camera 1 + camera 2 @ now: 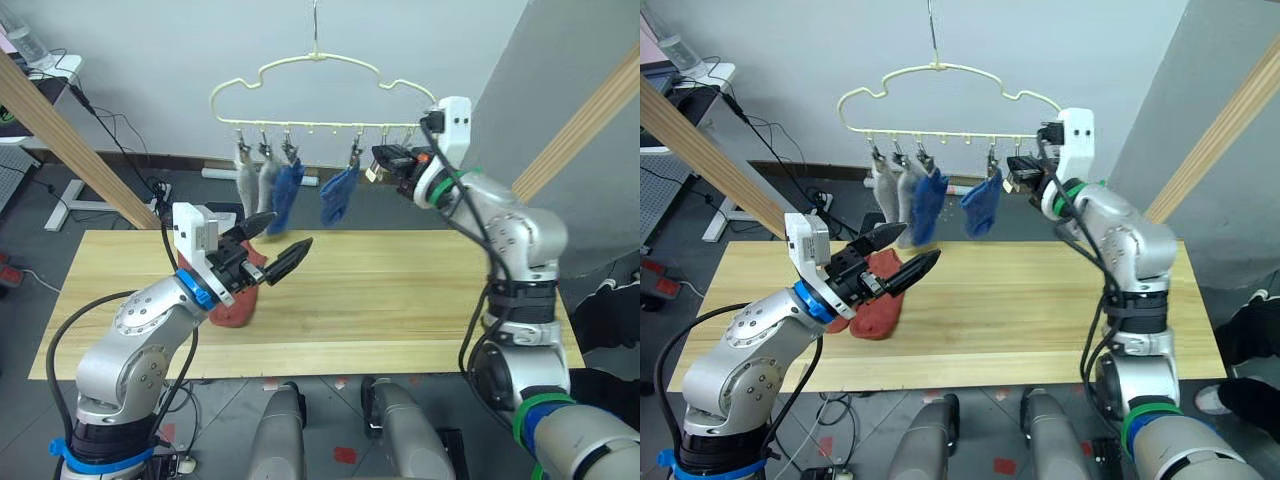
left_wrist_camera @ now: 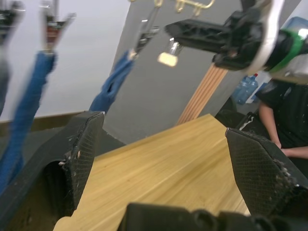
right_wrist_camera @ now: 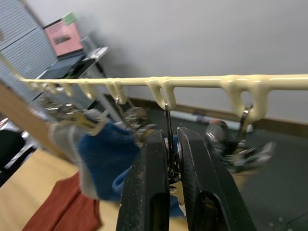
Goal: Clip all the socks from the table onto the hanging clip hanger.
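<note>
Across the foreground runs the long pale wooden bench [image 1: 400, 300], and above its far edge hangs the clip hanger [image 1: 320, 95], a pale-yellow cloud-shaped wire with a row of small clips along its lower bar. Four socks already hang from those clips: two light grey socks [image 1: 255, 185] side by side at the left, a blue sock [image 1: 287, 192] just beside them, and a second blue sock [image 1: 339, 196] a little apart to the right. The rust-red socks [image 1: 878, 305] lie in a heap on the left part of the bench. The left end effector [image 1: 272, 243] hovers above that heap, its two black fingers spread wide and holding nothing. The right end effector [image 3: 169, 159] is raised to the right end of the hanger's bar, its fingers pinched together on a metal clip [image 3: 167, 137] that hangs from one of the bar's loops, just right of the second blue sock.
</note>
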### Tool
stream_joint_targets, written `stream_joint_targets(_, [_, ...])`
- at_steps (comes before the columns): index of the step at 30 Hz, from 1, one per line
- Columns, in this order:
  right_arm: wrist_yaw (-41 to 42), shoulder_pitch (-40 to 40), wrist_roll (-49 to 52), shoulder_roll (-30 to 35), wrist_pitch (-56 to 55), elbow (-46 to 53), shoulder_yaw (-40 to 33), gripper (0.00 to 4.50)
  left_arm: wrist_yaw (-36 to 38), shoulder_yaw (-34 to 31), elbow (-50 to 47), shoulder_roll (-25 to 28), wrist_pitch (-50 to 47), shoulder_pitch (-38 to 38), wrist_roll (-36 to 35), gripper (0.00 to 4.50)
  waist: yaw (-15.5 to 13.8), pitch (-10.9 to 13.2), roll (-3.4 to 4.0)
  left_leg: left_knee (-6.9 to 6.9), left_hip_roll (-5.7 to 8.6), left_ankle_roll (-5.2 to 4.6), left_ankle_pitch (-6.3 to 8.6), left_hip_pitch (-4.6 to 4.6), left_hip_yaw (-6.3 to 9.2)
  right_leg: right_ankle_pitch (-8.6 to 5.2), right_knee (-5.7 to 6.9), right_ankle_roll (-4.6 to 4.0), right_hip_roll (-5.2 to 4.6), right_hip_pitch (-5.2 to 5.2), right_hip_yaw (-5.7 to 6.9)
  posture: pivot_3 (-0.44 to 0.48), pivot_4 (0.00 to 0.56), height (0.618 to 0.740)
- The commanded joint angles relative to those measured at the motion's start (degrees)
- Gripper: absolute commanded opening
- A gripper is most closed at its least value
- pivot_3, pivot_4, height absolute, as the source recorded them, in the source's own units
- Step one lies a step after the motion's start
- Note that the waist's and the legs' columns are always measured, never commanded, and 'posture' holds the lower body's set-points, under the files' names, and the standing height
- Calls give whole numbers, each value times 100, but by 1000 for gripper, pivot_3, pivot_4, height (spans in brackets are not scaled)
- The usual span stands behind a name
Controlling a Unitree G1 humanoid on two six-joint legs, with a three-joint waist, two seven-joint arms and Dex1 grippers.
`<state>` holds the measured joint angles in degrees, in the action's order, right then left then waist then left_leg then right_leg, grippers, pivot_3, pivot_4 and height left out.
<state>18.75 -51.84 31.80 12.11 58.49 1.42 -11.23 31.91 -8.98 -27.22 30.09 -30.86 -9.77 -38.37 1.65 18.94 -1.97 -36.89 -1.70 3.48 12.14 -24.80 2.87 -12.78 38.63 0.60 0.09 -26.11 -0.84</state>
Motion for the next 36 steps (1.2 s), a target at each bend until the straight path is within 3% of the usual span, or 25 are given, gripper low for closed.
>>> stream_joint_targets(1, [220, -159, 779, 67, 821, 79, -383, 28, 47, -29, 56, 54, 148, 144, 202, 4500, 9, 0, 0, 1, -2, 0, 0, 0, 0, 0, 1, 0, 2, -1, 0, 5, 303, 740])
stream_joint_targets(5, [14, -486, 1706, -177, 1777, -187, -1114, 28, 99, 57, 400, 203, 288, 289, 676, 4500, 25, 0, 0, 1, -4, 0, 0, 1, 0, 0, 4, 0, 6, -2, -1, 2, 302, 740])
stream_joint_targets(13, [-627, -930, 2305, -515, 2360, -628, -1866, 28, -80, 602, 1774, 524, 983, 242, 2275, 4500, 18, 0, 1, 5, -2, -1, 1, -2, -6, 0, -2, 0, 4, -5, -4, 4, 307, 740])
stream_joint_targets(19, [-576, -832, 2237, -420, 2379, -478, -1519, 28, -307, 802, 2920, 346, 1440, -190, 2956, 4500, 21, 1, 2, 12, -5, -1, 1, -6, -6, 0, -7, 0, 4, -9, -1, 5, 315, 740])
stream_joint_targets(25, [-554, -827, 2249, -376, 2336, -477, -1381, 28, -538, 1019, 4508, -13, 1894, -1078, 3495, 4500, 18, 1, 1, 7, -3, -1, 1, -7, -5, 0, -2, 0, 2, -8, 0, -13, 321, 740])
stream_joint_targets(36, [-651, -841, 2317, -329, 2324, -463, -1374, 28, -641, 1129, 5476, -94, 1335, -1514, 3848, 4500, 37, 1, 1, 4, 0, -3, 2, -3, -4, 0, 15, 0, -2, -8, -1, -32, 326, 740])
